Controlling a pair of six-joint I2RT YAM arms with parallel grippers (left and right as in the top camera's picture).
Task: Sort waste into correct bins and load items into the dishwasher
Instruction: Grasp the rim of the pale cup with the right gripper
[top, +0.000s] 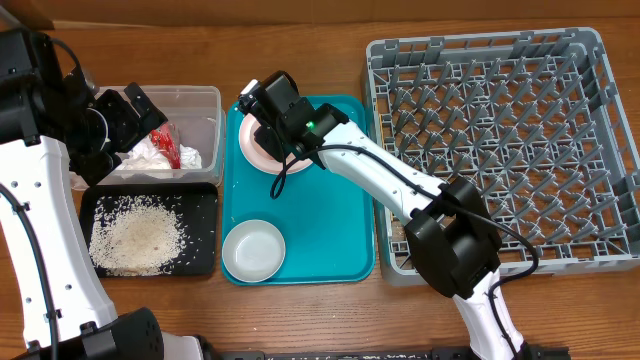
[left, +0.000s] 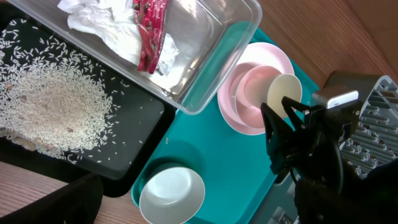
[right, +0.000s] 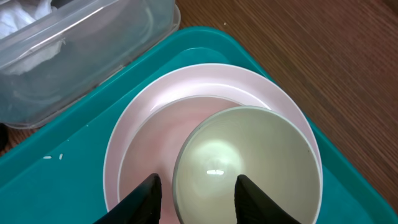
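Note:
A pale pink plate (right: 112, 155) sits at the far left of the teal tray (top: 340, 200), with a shallow bowl (right: 146, 134) nested on it. A small whitish cup (right: 249, 155) stands in that bowl, off to one side. My right gripper (right: 199, 193) is open and straddles the cup's wall, one finger outside and one inside. A white bowl (top: 253, 250) sits at the tray's near left. The clear tub (top: 205, 100) holds the white napkin (top: 150, 155) and red wrapper (top: 167, 143). The black tray (top: 200, 205) holds rice (top: 138, 238). My left gripper (top: 125, 105) hovers open and empty over the tub.
The grey dish rack (top: 500, 120) fills the right side, touching the teal tray's right edge. The right arm reaches across the tray from the near right. The tub and black tray sit one behind the other, left of the teal tray.

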